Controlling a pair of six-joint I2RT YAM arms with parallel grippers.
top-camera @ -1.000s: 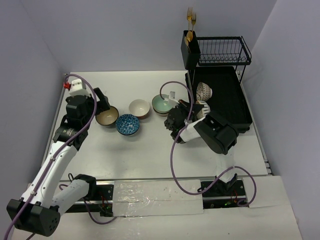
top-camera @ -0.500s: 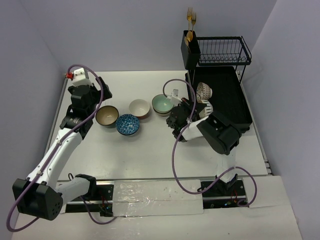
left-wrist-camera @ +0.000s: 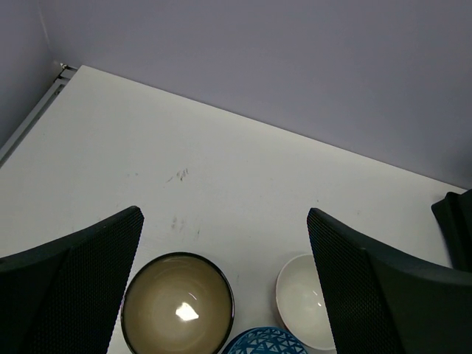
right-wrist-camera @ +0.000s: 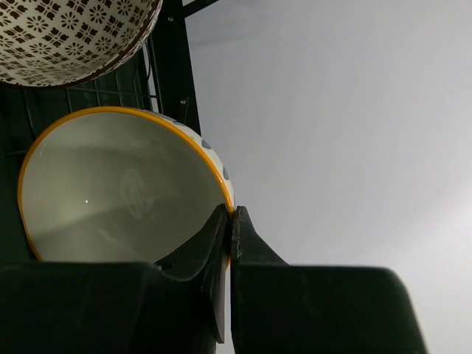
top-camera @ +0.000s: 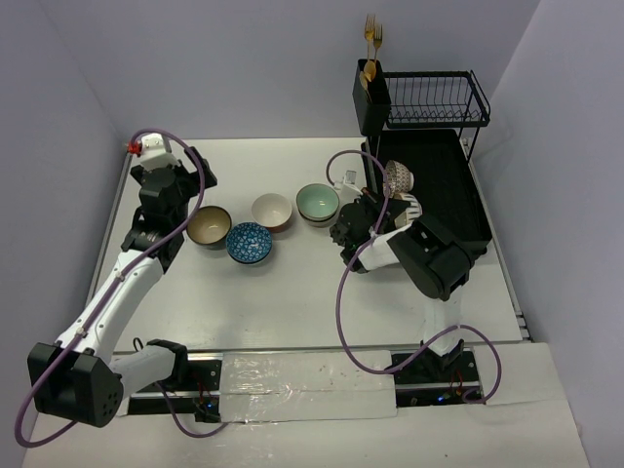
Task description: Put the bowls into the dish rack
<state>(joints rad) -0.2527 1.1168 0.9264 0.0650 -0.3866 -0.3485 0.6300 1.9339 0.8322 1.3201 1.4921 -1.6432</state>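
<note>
Bowls, top view: four sit in a loose row mid-table (top-camera: 292, 292). Tan bowl (top-camera: 209, 226) is leftmost, blue bowl (top-camera: 250, 242) just at its 4 o'clock, white bowl (top-camera: 272, 210) at the blue one's 1 o'clock, green bowl (top-camera: 318, 203) at the white one's 3 o'clock. Dish rack (top-camera: 448, 195) is at 3 o'clock of the row. Patterned bowl (top-camera: 398, 177) stands on edge at the rack's left side. Yellow-rimmed bowl (top-camera: 407, 208) is just at its 6 o'clock, over the rack's left edge; can't tell if it rests there. Right gripper (top-camera: 380, 210) is on it. Left gripper (top-camera: 202, 185) hovers at 11 o'clock of the tan bowl, apart from it. Cutlery holder (top-camera: 370, 97) with forks (top-camera: 372, 34) is at the rack's 11 o'clock corner.

Left wrist: jaws spread wide, nothing held between the fingers (left-wrist-camera: 74, 287). Tan bowl (left-wrist-camera: 178, 304) is low in frame, white bowl (left-wrist-camera: 306, 301) at its 3 o'clock, blue bowl (left-wrist-camera: 265, 343) cut off at the bottom edge.

Right wrist: jaws pressed together, pinching the rim of the yellow-rimmed bowl (right-wrist-camera: 110, 184), which is tilted on edge against the rack wires (right-wrist-camera: 169, 66). Patterned bowl (right-wrist-camera: 74, 37) at its 12 o'clock.
</note>
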